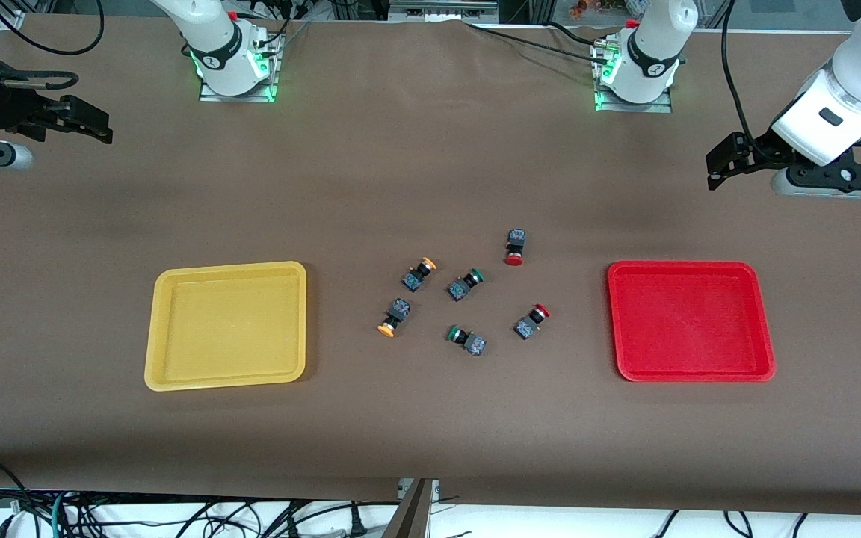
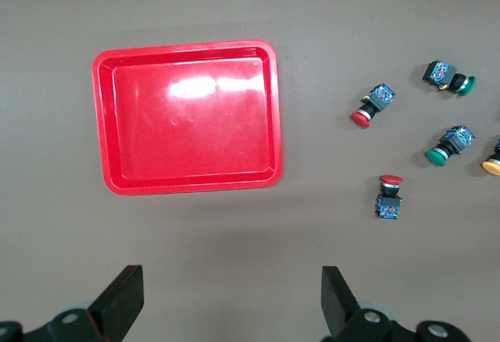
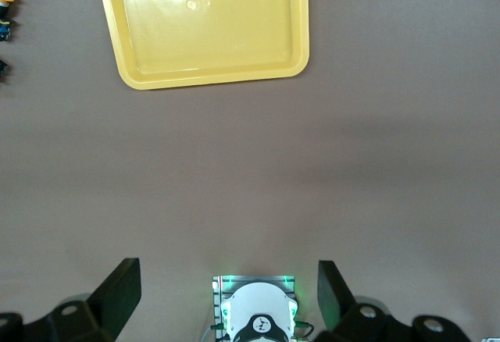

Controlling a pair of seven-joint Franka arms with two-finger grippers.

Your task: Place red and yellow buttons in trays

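Above the table ends, left pincer (image 2: 232, 299) and right pincer (image 3: 227, 295) wide, empty.

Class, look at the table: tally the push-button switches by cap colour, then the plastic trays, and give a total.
Red-capped push-button switches: 2
Yellow-orange-capped switches: 2
Green-capped switches: 2
Shallow plastic trays, one yellow, one red: 2
Total: 8

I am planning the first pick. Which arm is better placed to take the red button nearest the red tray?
Probably the left: its open gripper hangs at the red tray's end, close to that red button.
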